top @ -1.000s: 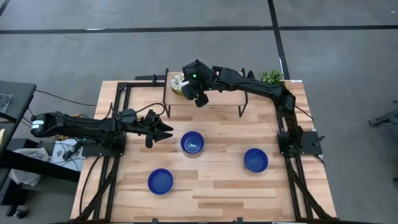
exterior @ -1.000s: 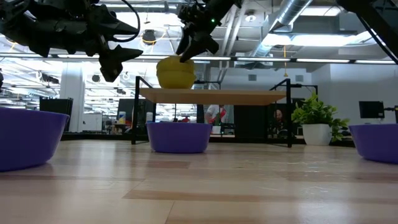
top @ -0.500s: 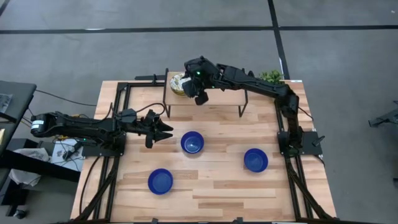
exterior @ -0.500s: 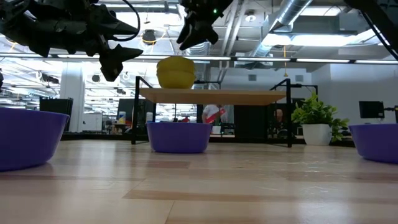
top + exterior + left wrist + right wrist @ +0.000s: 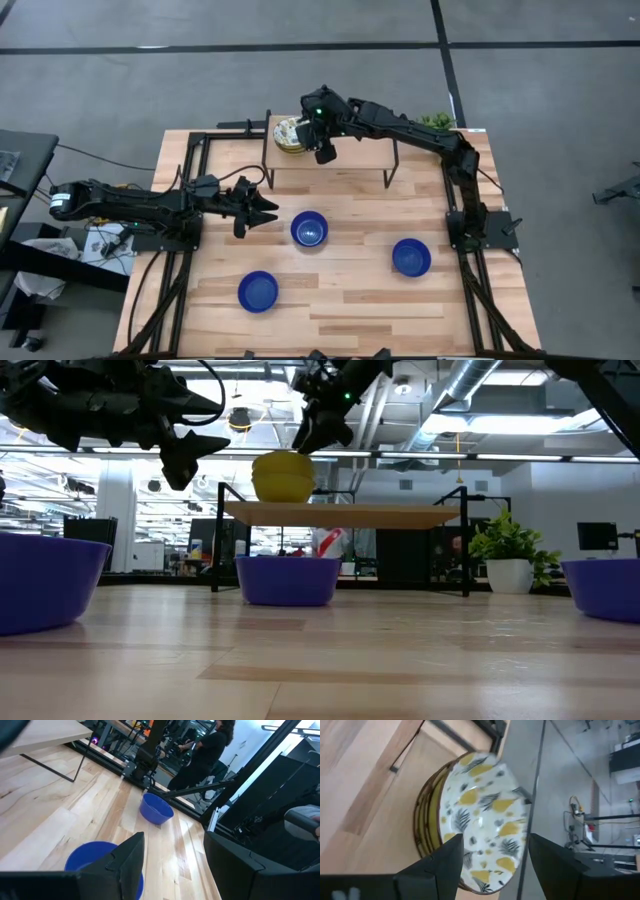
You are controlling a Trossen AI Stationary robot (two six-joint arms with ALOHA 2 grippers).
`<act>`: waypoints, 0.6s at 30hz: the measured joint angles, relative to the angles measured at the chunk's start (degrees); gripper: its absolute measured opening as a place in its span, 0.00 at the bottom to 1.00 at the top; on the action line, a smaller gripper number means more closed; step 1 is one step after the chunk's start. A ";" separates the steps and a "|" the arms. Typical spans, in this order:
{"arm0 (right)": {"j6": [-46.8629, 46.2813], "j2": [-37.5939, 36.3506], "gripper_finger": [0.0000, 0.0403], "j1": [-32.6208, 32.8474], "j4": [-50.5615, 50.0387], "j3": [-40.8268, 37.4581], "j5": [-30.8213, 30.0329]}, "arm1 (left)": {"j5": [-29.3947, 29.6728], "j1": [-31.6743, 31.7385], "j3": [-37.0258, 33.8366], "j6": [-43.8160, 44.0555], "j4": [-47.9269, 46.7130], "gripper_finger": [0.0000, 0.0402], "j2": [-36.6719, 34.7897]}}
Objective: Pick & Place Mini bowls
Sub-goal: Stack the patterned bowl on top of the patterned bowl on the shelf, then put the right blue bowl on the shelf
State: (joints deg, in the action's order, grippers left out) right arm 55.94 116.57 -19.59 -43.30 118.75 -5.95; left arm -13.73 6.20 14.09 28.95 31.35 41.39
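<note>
Your right hand (image 5: 320, 150) hangs open just above the stack of patterned mini bowls (image 5: 288, 135) on the raised shelf (image 5: 350, 166). That stack sits at the shelf's end, near its edge, so a clumsy descent could nudge it off. Your left hand (image 5: 262, 210) waits open beside the nearest blue mini bowl (image 5: 309, 229) on the worktop (image 5: 350, 300); room beyond the shelf legs is ample.

Three mini bowls are showing glossy cobalt blue: left (image 5: 258, 291), middle (image 5: 309, 229), right (image 5: 411, 257). The far stacked bowls (image 5: 475, 820) are showing cream-white with yellow-green leaf patterning.
</note>
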 joint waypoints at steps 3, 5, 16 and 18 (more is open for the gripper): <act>0.00 0.09 0.53 -0.10 0.02 -0.11 0.04 | 0.00 0.00 0.00 0.00 0.02 0.51 0.00; 0.02 0.03 0.53 -0.13 0.12 -0.10 0.04 | 0.01 0.00 0.00 0.00 0.04 0.51 0.00; 1.49 -0.15 0.53 1.08 0.13 0.68 -4.41 | 0.00 0.00 0.00 0.01 0.22 0.51 0.00; 1.51 -0.50 0.53 1.95 -0.96 1.40 -4.91 | 0.01 0.00 0.00 0.00 0.21 0.51 0.00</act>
State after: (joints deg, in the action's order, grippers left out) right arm 57.45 116.07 -17.64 -44.27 120.16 -10.86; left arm -13.72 6.20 14.09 28.95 31.57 41.39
